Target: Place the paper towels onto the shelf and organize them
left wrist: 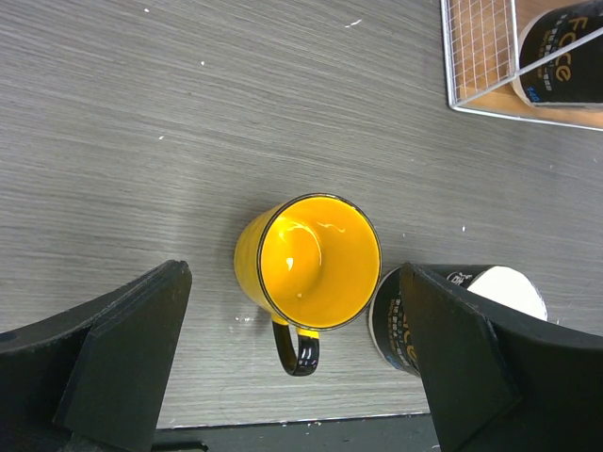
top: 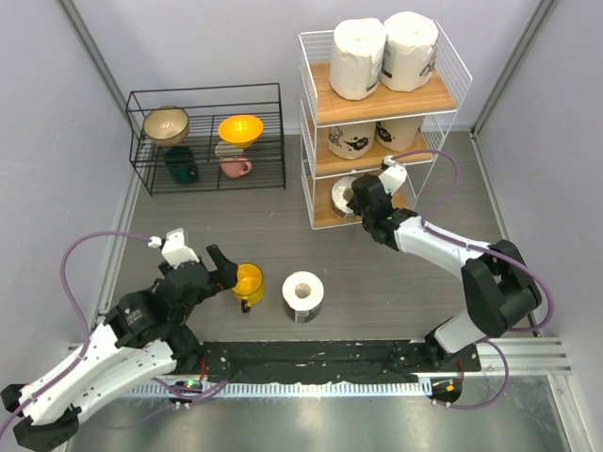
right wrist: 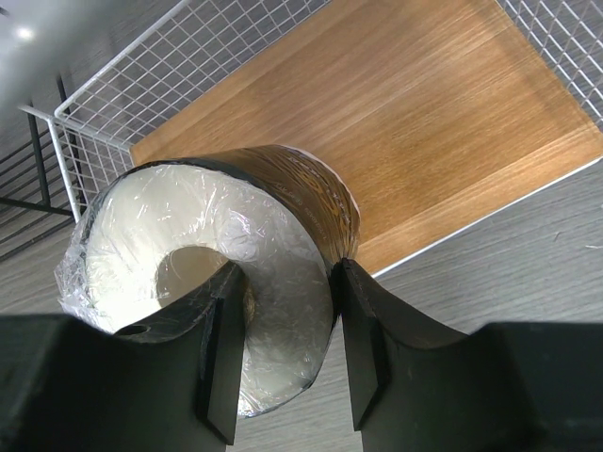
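We find the right jaws clamped on 1 dark-wrapped roll (right wrist: 188, 226) across its wall, core to outside, for a firm hold at the bottom tier of the shelf (right wrist: 415, 122). The left jaws stand apart over the cup (left wrist: 316, 259). 1 loose roll (top: 302, 296) sits just right of it on the counter (top: 396, 273).

We see a tabletop (top: 283, 226) of grey wood-grain, its streaks running left to right. Pale lilac-grey panels close it in: a far wall (top: 207, 38), a left wall (top: 38, 141) and a right wall (top: 565, 141). Slim metal posts (top: 513, 61) stand at the far corners. At the far left sits a low black wire rack (top: 205, 88). Along the near edge we find a black mat (top: 320, 358), then brushed metal sheet (top: 330, 424). The light is soft and even, and the shadows are faint.
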Robot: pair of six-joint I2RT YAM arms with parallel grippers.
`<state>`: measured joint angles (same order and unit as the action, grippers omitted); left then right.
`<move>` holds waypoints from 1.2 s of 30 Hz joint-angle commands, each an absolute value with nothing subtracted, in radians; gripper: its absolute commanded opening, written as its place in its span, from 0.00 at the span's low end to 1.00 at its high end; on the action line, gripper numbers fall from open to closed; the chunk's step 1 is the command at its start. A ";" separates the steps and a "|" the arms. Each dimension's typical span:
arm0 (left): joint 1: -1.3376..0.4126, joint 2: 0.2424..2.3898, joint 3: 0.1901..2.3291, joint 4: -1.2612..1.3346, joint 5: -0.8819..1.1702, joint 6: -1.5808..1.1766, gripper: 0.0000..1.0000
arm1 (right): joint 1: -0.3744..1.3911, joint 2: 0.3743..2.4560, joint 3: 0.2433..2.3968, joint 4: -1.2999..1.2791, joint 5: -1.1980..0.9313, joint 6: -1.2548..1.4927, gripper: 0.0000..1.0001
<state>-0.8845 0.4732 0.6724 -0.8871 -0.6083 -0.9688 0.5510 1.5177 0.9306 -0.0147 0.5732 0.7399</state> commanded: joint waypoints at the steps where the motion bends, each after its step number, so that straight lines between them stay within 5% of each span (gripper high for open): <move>1: -0.890 0.474 0.673 -0.865 -0.620 -0.973 1.00 | 0.540 1.534 0.939 0.092 0.586 0.764 0.35; 9: -0.890 0.477 0.676 -0.867 -0.623 -0.971 1.00 | 0.535 1.558 0.939 0.101 0.574 0.773 0.35; 24: -0.890 0.428 0.670 -0.905 -0.629 -0.986 1.00 | 0.534 1.519 0.922 0.107 0.583 0.778 0.61; 36: -0.890 0.431 0.680 -0.905 -0.621 -0.989 1.00 | 0.534 1.326 0.862 0.112 0.545 0.747 0.65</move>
<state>-0.8845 0.4362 0.6724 -0.9024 -0.6086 -0.9874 0.5381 1.4498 0.8822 0.0555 0.5583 0.7628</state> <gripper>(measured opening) 0.996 0.645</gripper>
